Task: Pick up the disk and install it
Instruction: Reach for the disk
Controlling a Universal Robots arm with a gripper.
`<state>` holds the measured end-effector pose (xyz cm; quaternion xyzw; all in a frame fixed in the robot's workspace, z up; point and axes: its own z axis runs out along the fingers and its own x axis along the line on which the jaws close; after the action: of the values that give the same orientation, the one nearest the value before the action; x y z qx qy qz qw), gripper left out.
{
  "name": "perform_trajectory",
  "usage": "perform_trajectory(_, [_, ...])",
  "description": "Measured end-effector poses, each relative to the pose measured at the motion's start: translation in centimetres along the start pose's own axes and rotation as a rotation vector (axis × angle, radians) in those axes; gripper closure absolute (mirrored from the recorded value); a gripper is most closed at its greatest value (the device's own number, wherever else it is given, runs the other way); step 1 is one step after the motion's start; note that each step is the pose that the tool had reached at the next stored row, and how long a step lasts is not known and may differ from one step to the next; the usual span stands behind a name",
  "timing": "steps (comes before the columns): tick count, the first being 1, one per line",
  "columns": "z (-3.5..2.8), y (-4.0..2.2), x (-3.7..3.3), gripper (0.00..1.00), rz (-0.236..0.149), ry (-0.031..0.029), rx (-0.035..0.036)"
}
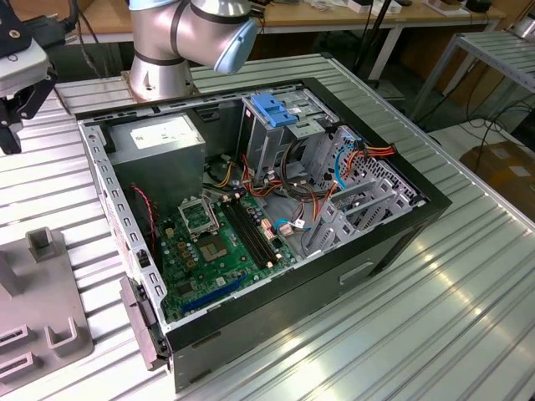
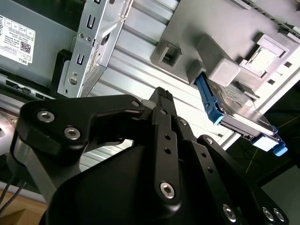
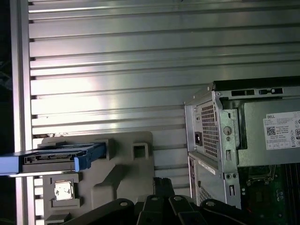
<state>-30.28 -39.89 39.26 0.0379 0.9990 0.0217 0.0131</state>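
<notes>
Exterior view: open computer case (image 1: 251, 322) on the ribbed tabletop (image 1: 435, 317), grey holder (image 1: 50, 322) at the exterior view's left. Both wrist views add the disk (image 3: 56, 157) (image 2: 239, 115), lodged in that holder, and the end effector (image 3: 161, 183) (image 2: 161, 93), closed tight and empty, apart from it.

Open computer case (image 1: 334, 284) (green motherboard (image 1: 209, 251) inside) on ribbed metal table (image 1: 418, 334)

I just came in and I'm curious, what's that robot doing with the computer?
A robot arm is working beside an open computer on a table. Its gripper is shut and empty, near the grey holder. The disk rests in that holder, not picked up yet.
</notes>
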Motion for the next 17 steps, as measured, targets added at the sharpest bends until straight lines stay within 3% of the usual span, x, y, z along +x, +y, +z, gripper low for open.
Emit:
perform_trajectory(8, [-0.03,-0.08,1.03,0.9,0.0,-0.0001,0.0])
perform_trajectory(12, [-0.06,-0.16,2.13,0.9,0.0,0.0,0.0])
perform_trajectory(17, [-0.08,-0.22,2.92,0.9,0.0,0.0,0.0])
